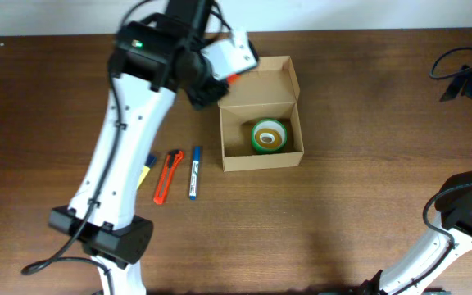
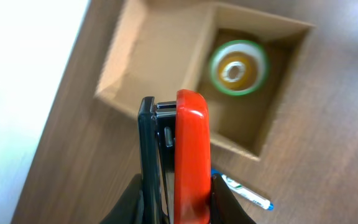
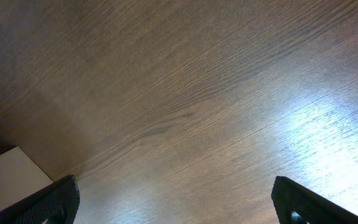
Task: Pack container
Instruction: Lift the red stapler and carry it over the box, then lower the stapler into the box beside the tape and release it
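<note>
Found the container (image 1: 260,157), a plain brown cardboard box, near the middle of the tabletop (image 1: 367,188). Stood open, with the flap lid (image 1: 256,86) raised at the far side. Held one green tape roll (image 1: 269,136), lying flat on the floor of the box, toward the right wall.

Found the left end effector (image 2: 179,202) at the far left corner of the container, over the left end of the flap lid as seen from overhead. Was pinching an orange and black stapler (image 2: 185,143) between both fingers (image 2: 229,202), gripped at the rear end, with the nose pointing forward. In the left wrist view, saw the nose of the stapler over the edge of the flap lid, with the open box and the tape roll further ahead and to the right. Was not inside the box; could not tell whether touching the cardboard.

On the tabletop left of the container, saw an orange utility knife (image 1: 165,177) and a marker (image 1: 195,172) with blue ends, side by side, near the box but apart from it. Beside them, saw a yellow thing (image 1: 145,175), partly hidden under the left arm (image 1: 117,164).

Found the right end effector (image 3: 179,205) with its fingers spread wide over bare wood. Was well apart from the container, at the right side of the tabletop.
</note>
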`<state>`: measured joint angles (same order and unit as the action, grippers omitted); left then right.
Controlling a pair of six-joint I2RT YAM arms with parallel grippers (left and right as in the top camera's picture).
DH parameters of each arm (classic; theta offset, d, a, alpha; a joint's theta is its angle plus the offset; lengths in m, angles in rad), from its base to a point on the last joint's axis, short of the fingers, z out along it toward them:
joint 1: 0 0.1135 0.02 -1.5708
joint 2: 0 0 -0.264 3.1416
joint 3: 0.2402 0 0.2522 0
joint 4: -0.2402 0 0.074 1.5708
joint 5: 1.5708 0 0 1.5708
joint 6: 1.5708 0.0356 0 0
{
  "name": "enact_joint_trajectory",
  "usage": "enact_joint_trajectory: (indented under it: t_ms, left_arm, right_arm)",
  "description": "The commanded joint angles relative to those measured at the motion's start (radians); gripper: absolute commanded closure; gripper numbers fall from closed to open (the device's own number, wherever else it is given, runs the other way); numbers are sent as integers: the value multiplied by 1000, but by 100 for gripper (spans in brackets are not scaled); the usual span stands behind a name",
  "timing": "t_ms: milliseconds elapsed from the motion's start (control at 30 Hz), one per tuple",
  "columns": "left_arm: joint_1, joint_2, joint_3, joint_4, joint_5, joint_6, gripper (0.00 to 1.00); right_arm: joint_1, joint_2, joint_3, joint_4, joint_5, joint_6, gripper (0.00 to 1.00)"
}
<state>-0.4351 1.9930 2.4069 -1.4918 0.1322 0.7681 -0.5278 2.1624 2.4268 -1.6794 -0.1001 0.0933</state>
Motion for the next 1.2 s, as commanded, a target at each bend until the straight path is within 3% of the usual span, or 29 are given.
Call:
enact_joint_trajectory:
  t_ms: [0, 267, 633, 1167]
  left_arm:
    - [-43, 67, 11, -19, 48, 101, 98]
    - [-126, 188, 11, -26, 48, 192, 99]
    - [-180, 324, 9, -40, 48, 191, 98]
    - [-180, 343, -105, -18, 56, 191, 98]
  right_arm:
    - [4, -30, 0, 0, -13, -8, 1]
    - [4, -30, 0, 0, -13, -8, 1]
    - [3, -30, 0, 0, -13, -8, 1]
    - [4, -30, 0, 0, -13, -8, 1]
